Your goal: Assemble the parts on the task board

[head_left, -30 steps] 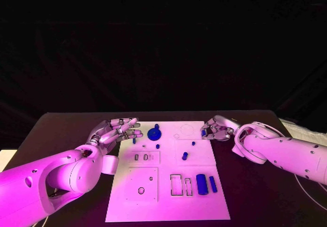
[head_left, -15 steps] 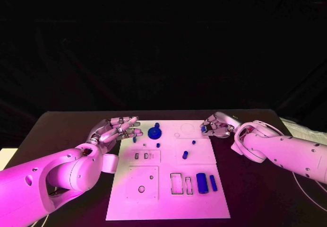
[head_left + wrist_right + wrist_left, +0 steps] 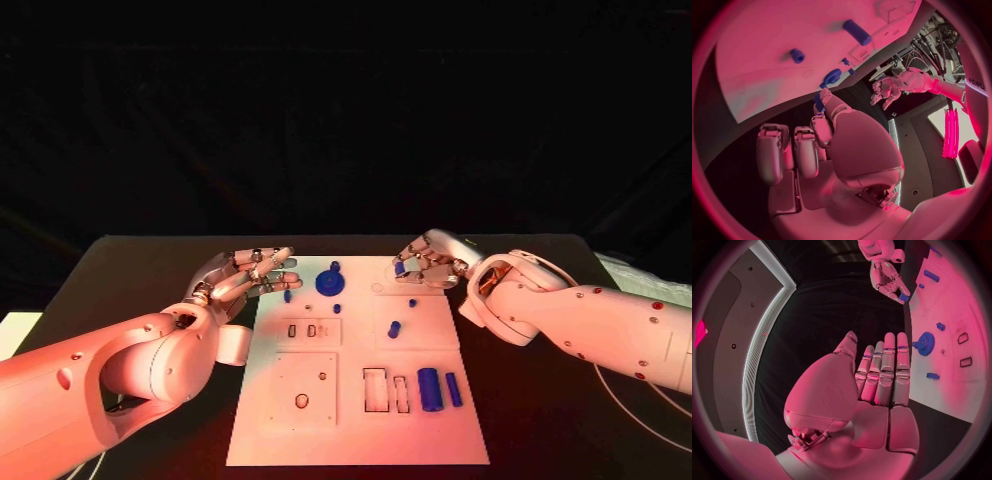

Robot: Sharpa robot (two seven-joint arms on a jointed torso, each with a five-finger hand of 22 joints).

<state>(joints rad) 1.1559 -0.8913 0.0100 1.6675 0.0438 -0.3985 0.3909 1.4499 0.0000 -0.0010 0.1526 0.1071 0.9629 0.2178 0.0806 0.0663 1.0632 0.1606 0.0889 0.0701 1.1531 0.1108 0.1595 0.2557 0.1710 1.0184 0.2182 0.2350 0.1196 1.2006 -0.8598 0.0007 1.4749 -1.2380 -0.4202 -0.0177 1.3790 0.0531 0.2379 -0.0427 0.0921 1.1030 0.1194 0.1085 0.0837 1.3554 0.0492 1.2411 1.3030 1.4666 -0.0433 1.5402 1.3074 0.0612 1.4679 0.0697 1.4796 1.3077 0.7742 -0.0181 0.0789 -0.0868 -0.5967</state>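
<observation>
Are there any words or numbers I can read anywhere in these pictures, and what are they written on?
Some dark lettering stands sideways on a white panel at the rim of the right wrist view, but it is too bent and blurred to read.
No words or numbers show on the task board, its blue parts, or either hand.

Table [image 3: 548,400]: black, running under and around the white plate
Backdrop [image 3: 346,110]: dark cloth hanging behind the table's far edge
Cable [image 3: 630,412]: thin and pale, lying on the table's right side
</observation>
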